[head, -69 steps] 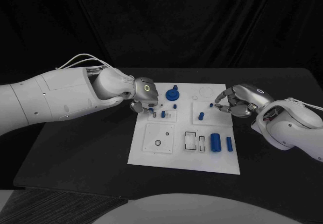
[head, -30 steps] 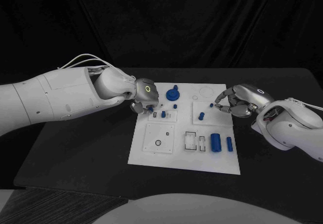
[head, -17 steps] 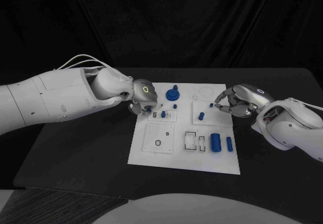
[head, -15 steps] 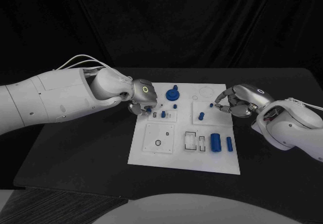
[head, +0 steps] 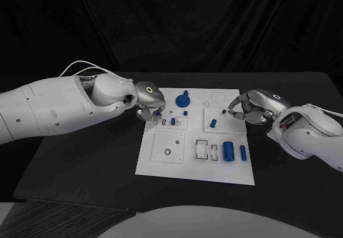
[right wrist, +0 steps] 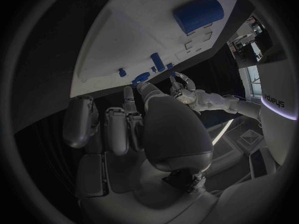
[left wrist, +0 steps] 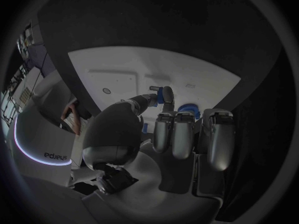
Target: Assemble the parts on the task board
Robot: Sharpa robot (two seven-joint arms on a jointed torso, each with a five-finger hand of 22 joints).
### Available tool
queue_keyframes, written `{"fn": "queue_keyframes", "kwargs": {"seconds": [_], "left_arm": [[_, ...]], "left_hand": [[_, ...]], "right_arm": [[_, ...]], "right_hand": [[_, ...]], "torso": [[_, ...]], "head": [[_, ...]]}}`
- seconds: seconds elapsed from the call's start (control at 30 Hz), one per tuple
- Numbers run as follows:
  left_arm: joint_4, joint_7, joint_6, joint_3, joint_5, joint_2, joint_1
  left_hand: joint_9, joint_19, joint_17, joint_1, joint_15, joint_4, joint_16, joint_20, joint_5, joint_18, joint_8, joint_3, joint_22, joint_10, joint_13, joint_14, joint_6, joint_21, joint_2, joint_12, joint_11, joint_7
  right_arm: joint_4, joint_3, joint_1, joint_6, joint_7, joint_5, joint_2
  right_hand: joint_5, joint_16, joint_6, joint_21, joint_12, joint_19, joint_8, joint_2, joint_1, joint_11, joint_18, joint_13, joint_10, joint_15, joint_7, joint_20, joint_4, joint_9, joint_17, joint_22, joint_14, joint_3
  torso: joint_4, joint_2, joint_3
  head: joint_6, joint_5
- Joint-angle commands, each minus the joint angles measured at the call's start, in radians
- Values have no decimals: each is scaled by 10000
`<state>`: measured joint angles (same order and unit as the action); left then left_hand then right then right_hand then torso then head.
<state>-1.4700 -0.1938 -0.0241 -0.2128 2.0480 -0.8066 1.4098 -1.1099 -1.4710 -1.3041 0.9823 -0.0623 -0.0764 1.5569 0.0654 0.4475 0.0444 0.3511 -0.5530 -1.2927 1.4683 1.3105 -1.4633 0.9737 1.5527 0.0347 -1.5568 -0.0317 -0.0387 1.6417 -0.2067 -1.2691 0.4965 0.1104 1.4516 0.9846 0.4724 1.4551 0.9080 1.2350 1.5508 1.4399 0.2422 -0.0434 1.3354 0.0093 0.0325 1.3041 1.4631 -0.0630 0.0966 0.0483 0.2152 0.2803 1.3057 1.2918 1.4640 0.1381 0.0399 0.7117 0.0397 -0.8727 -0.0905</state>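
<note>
Two white arms reach in over the board [head: 194, 171], a white plate lying in the middle of the black table [head: 85, 163]. The left hand [head: 150, 101] hangs over the board's far left corner, fingers curled down; the left wrist view shows a small blue peg [left wrist: 167, 94] pinched between its thumb and a fingertip, above the white surface. The right hand [head: 256, 106] sits at the board's far right edge with its fingers curled in toward a small blue piece [head: 223, 112]; whether it touches or holds that piece cannot be told. Between the two hands, at the far edge, stands a round blue gear [head: 184, 100] with a knob on top. Nearer the middle lie a short blue pin [head: 213, 123] and another small blue part [head: 175, 121]. In the near right section a thick blue cylinder [head: 229, 151] lies beside a thinner blue rod [head: 243, 152], just right of two empty rectangular slots [head: 203, 149].
</note>
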Motion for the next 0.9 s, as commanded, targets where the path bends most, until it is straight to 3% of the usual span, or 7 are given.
{"fn": "queue_keyframes", "kwargs": {"seconds": [0.03, 0.07, 0.1, 0.3, 0.47, 0.67, 0.9], "left_arm": [[-152, 1810, -701, 8, -3199, -68, 7], [-209, 2149, -759, 7, -3774, -101, 7], [-284, 2568, -815, 7, -4468, -143, 7], [-839, 4716, -619, 5, -7385, -413, 6], [-1203, 5835, -81, 3, -8843, -564, 2], [-1469, 6602, 805, 1, -9569, -654, -42], [-1553, 6935, 1548, 0, -9788, -735, -296]], "left_hand": [[-521, -998, -2667, 445, -28, 140, 139, -167, 733, -444, 638, -383, -2781, 1025, 2603, -1075, 253, 181, -735, -140, 34, 121], [-526, -998, -2667, 481, -39, 174, 139, -179, 902, -444, 661, -345, -2781, 1025, 2603, -1075, 281, 181, -743, -140, 37, 118], [-503, -998, -2667, 546, -61, 249, 139, -199, 1276, -444, 690, -289, -2781, 1025, 2603, -1075, 377, 181, -715, -140, 41, 104], [-135, -998, -2667, 591, -85, 329, 139, -231, 1933, -444, 542, -213, -2781, 1025, 2603, -1075, 695, 181, -659, -140, 12, 128], [298, -998, -2667, 583, -124, 415, 139, -265, 2356, -444, 330, -203, -2781, 1025, 2603, -1075, 989, 181, -565, -140, -31, 170], [517, -926, -2667, 542, -126, 437, 139, -275, 2622, -417, 237, -195, -2745, 1025, 2603, -1075, 1125, 91, -518, -140, -50, 187], [622, -830, -2667, 503, -126, 399, 139, -277, 2647, -382, 170, -185, -2697, 1025, 2603, -1075, 1126, -29, -532, -140, -46, 178]], "right_arm": [[32, 6, 14, 31, 241, 25, 15], [34, 6, 14, 40, 245, 25, 17], [37, 6, 14, 49, 251, 25, 19], [43, 6, 13, 93, 288, 2, 20], [32, 6, 13, 117, 306, -36, -7], [27, 6, 13, 169, 306, -50, -44], [31, 6, 13, 255, 299, -54, -51]], "right_hand": [[171, -80, 71, -160, 200, 47, 166, 52, -8, 29, 415, 2667, 1077, 71, -12, 46, 7, -100, 771, 1810, 694, 146], [171, -80, 71, -160, 200, 47, 166, 52, -8, 29, 415, 2667, 1077, 71, -12, 46, 7, -100, 771, 1810, 694, 146], [171, -80, 71, -160, 200, 47, 166, 52, -8, 29, 415, 2667, 1077, 71, -12, 46, 7, -100, 771, 1810, 694, 146], [172, -90, 72, -173, 200, 42, 167, 64, 3, 27, 418, 2667, 1077, 70, -14, 46, 2, -100, 755, 1807, 691, 157], [173, -93, 77, -194, 200, 34, 171, 92, 24, 26, 422, 2667, 1077, 67, -16, 45, -8, -101, 750, 1801, 690, 180], [174, -94, 77, -199, 200, 33, 172, 108, 36, 27, 423, 2667, 1077, 67, -16, 44, -13, -101, 749, 1799, 690, 193], [174, -94, 77, -199, 200, 33, 172, 108, 36, 27, 423, 2667, 1077, 67, -16, 44, -13, -101, 749, 1799, 690, 193]], "torso": [[-4, -6, 10], [-5, -3, 6], [-6, 0, 2], [-4, -14, 27], [-8, -15, 27], [-5, 0, 16], [2, -4, 15]], "head": [[1, -12], [1, -12], [1, -20], [1, -42], [1, -117], [1, -168], [1, -189]]}}
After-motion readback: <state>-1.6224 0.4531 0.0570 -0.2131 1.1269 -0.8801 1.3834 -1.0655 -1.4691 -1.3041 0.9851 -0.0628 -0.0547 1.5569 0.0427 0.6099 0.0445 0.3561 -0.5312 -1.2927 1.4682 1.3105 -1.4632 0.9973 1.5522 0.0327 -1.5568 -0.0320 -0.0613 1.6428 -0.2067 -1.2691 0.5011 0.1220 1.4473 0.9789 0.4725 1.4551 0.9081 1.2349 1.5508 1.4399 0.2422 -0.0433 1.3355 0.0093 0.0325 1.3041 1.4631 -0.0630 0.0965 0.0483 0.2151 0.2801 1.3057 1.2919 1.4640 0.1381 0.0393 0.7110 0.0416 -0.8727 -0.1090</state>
